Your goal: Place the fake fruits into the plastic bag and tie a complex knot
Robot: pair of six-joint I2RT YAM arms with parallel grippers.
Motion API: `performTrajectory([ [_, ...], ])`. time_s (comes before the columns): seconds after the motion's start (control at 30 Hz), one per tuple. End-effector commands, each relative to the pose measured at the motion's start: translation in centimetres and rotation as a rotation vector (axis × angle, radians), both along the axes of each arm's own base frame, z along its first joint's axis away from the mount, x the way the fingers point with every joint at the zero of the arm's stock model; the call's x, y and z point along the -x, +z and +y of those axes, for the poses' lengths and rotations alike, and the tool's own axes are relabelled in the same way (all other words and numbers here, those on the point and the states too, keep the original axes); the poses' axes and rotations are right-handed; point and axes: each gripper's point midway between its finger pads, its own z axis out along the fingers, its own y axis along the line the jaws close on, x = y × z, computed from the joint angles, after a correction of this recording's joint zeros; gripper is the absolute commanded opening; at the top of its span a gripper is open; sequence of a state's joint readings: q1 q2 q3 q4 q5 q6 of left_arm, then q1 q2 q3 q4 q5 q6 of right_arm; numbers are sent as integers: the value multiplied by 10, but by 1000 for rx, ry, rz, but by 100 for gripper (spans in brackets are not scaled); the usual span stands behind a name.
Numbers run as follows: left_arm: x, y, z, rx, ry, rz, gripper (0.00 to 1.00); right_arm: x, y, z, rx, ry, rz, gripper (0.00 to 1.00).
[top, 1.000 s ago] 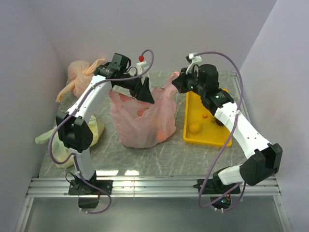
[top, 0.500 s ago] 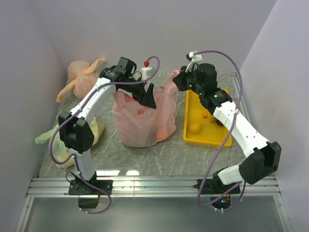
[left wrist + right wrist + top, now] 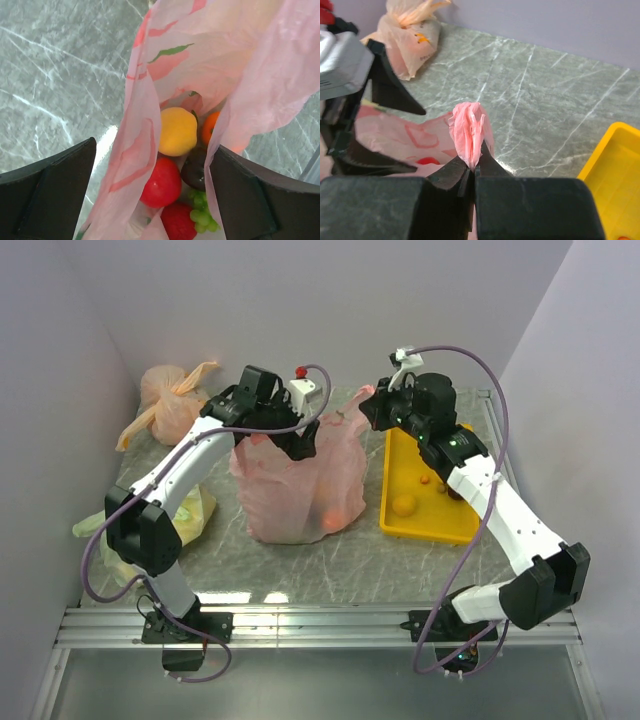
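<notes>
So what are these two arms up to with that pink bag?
The arms are bagging fake fruits and must then tie the bag. The right tool is shut on one handle, holding it up. The left tool is open over the bag's mouth, with plastic between its fingers. Several fruits are inside; a few lie on the yellow tray. No knot is tied yet.

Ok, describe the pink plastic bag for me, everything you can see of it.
The plastic bag is thin, crinkly, translucent pink with darker printed shapes. It stands upright on the marble table, mouth open and untied. Inside lie fake fruits: a yellow one, a red one, an orange one and green grapes. The right tool is shut on one bunched handle, holding it up. The left tool is open, straddling the mouth's other side.
</notes>
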State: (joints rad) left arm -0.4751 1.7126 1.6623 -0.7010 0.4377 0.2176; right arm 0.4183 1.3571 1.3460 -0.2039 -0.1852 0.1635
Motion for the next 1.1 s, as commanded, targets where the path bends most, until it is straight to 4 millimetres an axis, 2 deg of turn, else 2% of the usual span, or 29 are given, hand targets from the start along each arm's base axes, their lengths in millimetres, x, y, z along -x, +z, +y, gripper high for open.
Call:
performTrajectory([
  [0.0, -4, 8, -5, 12, -43, -68, 99, 11, 28, -3, -40, 21, -72, 0],
  [0.17, 11, -6, -21, 66, -138, 27, 96, 12, 32, -3, -52, 19, -74, 0],
  [0.27, 25, -15, -26, 92, -197, 100, 81, 8, 30, -6, -56, 1, -69, 0],
  [0.33, 42, -26, -23, 91, -253, 137, 68, 3, 25, -11, -69, -21, -48, 0],
  [0.4, 56, -31, -18, 84, -315, 118, 65, -2, 19, -9, -82, 10, -7, 0],
  [0.43, 69, -49, -12, 64, -336, 153, 66, -7, 8, -5, -81, 26, 34, 0],
  [0.5, 80, -60, -8, 48, -367, 151, 65, -4, -1, 3, -82, 87, 87, 0],
  [0.53, 82, -74, -5, 39, -365, 160, 59, 2, -7, 10, -100, 153, 116, 5],
  [0.57, 83, -78, -5, 44, -355, 168, 52, 9, -13, 16, -106, 220, 142, 14],
  [0.6, 82, -81, -5, 49, -349, 170, 39, 14, -16, 20, -106, 255, 164, 25],
  [0.63, 81, -83, -6, 55, -353, 164, 34, 17, -21, 18, -105, 272, 191, 37],
  [0.67, 78, -84, -8, 68, -363, 151, 30, 31, -24, 20, -111, 342, 219, 65],
  [0.7, 75, -81, -7, 84, -361, 144, 21, 35, -36, 13, -115, 341, 247, 78],
  [0.73, 73, -78, -7, 104, -366, 138, 17, 39, -39, 6, -119, 344, 243, 84],
  [0.77, 73, -74, -6, 119, -384, 132, 13, 43, -23, -10, -140, 346, 174, 91],
  [0.8, 74, -71, -5, 155, -401, 144, 10, 51, -36, -16, -147, 355, 183, 94],
  [0.83, 72, -66, -5, 170, -408, 136, 10, 56, -34, -23, -140, 373, 146, 97],
  [0.87, 71, -64, -5, 178, -438, 119, 9, 69, -23, -29, -142, 416, 94, 99],
  [0.9, 78, -64, -3, 204, -467, 156, 8, 78, -26, -29, -127, 446, 83, 99],
  [0.97, 78, -55, -5, 228, -523, 131, 8, 93, -29, -30, -43, 521, 2, 100],
  [1.0, 85, -61, -2, 230, -533, 192, 8, 101, -36, -28, -41, 563, -3, 100],
  [1.03, 85, -52, -6, 254, -567, 185, 8, 105, -37, -28, -13, 585, -50, 100],
  [1.07, 84, -59, -7, 253, -594, 192, 8, 105, -38, -28, 6, 592, -80, 100],
])
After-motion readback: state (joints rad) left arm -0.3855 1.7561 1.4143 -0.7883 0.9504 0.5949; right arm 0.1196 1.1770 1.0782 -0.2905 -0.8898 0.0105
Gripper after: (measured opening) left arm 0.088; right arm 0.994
